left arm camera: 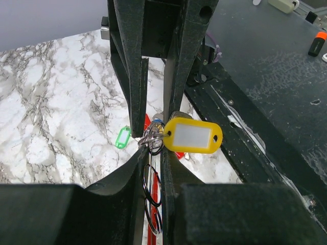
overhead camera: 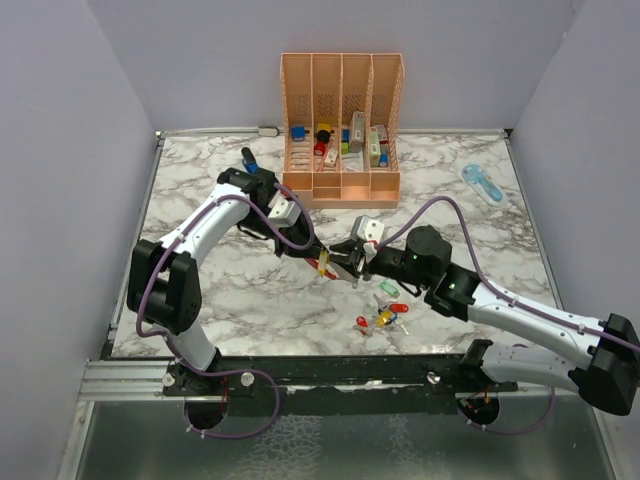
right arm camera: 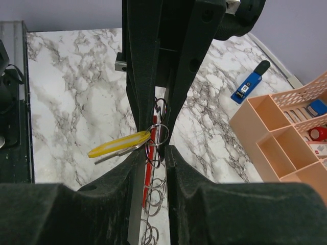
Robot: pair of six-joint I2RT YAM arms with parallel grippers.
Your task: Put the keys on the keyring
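The work surface is a white marble-patterned table (overhead camera: 200, 330) enclosed by plain grey walls (overhead camera: 60, 150) on the left, rear and right. At rear left lies a dark blue tool (overhead camera: 246, 157), at rear centre stands a peach organiser (overhead camera: 342, 130), and at rear right lies a pale blue tool (overhead camera: 483, 183).

Above the table's centre, the left claw (overhead camera: 318, 257) and the right claw (overhead camera: 350, 262) meet tip to tip. The left is closed to a narrow gap on the keyring (left arm camera: 149, 229) and the right is still part open around it, one from either end. The keyring's long axis runs along the line from one claw to the other, and its red side lies inside both gaps.

The yellow key (left arm camera: 191, 136) hangs where the tips meet. You cannot tell whether it is threaded on.

The left wrist view shows the yellow head flat-on, its long axis pointing right. The right wrist view shows it edge-on, pointing left, with the metal blade beneath. The top view hides nearly all of the keyring, but it shows the loose keys (overhead camera: 383, 318) clustered on the table just right of the claws, with the green key (overhead camera: 388, 288) a little apart.
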